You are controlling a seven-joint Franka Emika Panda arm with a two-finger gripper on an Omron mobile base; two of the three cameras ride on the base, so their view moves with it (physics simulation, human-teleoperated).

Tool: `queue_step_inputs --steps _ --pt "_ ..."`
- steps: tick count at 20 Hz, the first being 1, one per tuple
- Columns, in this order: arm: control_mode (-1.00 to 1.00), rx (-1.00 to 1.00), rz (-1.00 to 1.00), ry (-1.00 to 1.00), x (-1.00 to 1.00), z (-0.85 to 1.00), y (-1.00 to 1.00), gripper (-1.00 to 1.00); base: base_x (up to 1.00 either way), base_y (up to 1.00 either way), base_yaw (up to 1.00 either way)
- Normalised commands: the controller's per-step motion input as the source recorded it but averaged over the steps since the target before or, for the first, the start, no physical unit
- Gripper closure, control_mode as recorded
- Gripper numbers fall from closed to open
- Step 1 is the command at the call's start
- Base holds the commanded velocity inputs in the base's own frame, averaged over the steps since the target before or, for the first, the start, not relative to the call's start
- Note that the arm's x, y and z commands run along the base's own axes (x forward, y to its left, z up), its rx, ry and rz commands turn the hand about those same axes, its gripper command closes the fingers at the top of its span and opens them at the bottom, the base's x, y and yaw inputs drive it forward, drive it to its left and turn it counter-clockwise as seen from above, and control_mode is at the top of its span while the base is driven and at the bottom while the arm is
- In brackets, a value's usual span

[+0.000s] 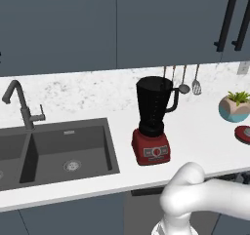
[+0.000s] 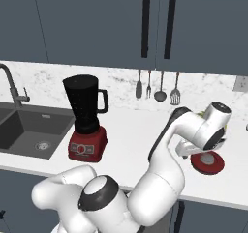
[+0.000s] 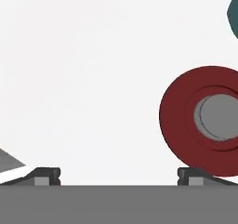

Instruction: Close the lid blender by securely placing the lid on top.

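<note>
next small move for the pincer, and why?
Probably shift the open pincer sideways to centre over the round red lid with the grey knob. The lid lies flat on the white counter, offset toward one fingertip, not between them.

Cabinets: dark blue-grey upper cabinets span the top of both base views, with 2 black bar handles.
Backsplash: speckled white marble backsplash, carrying hanging utensils.
Counter: plain white counter.
Sink: dark double sink at left, with a grey faucet.
Plant: potted plant at far right.
</note>
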Motion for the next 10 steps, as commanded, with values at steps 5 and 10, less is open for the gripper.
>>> queue_step_inputs --steps 5,10 --pt "-1.00 0.00 -0.28 0.19 0.45 0.00 -0.04 -1.00 0.00 0.00 0.00" --pt "-1.00 0.00 -0.14 0.27 0.38 0.00 -0.16 -1.00 0.00 0.00 0.00"
